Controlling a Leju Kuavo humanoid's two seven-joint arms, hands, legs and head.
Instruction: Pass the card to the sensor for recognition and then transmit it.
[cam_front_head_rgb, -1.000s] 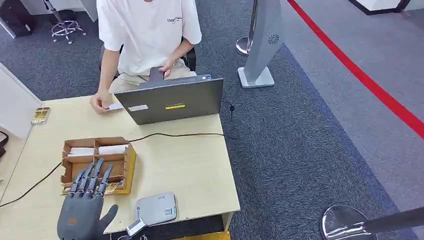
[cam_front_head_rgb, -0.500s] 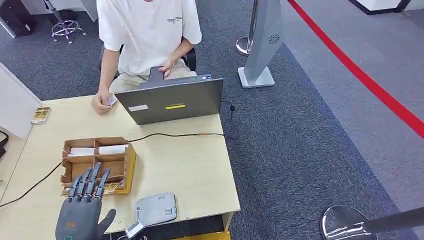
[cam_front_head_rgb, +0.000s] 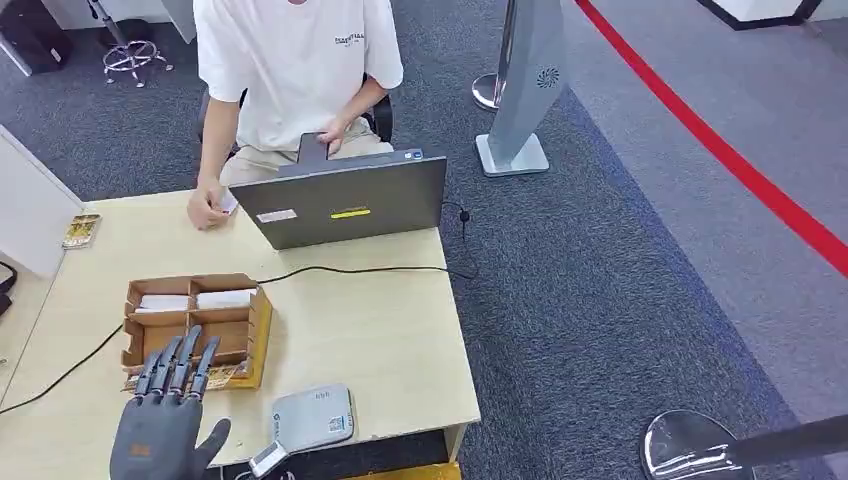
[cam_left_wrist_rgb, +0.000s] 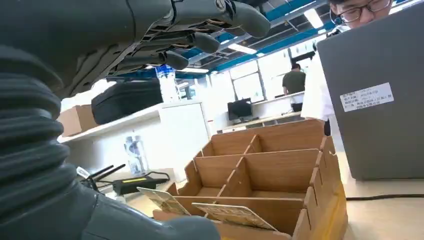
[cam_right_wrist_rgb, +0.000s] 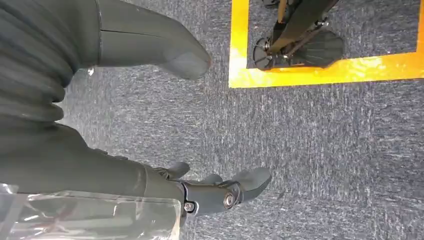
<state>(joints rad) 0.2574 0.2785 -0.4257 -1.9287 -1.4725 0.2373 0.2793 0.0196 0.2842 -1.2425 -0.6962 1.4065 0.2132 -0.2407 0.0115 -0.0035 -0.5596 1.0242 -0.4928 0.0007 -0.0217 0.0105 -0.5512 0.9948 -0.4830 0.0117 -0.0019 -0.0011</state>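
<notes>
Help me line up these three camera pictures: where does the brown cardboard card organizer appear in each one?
Head view: the cardboard organizer sits on the table's near-left part, just beyond the left hand.
Left wrist view: the organizer fills the lower middle, cards leaning in its nearest slots.
Right wrist view: not in it; carpet floor.
Shared landmark: the grey laptop, also at.

Grey left hand (cam_front_head_rgb: 165, 430). Brown cardboard box (cam_front_head_rgb: 250, 330), pale wood table (cam_front_head_rgb: 380, 330), grey laptop (cam_front_head_rgb: 340, 205) with yellow label, blue-grey carpet (cam_front_head_rgb: 600, 300), red stripe (cam_front_head_rgb: 720, 150), white shirt (cam_front_head_rgb: 295, 60).
</notes>
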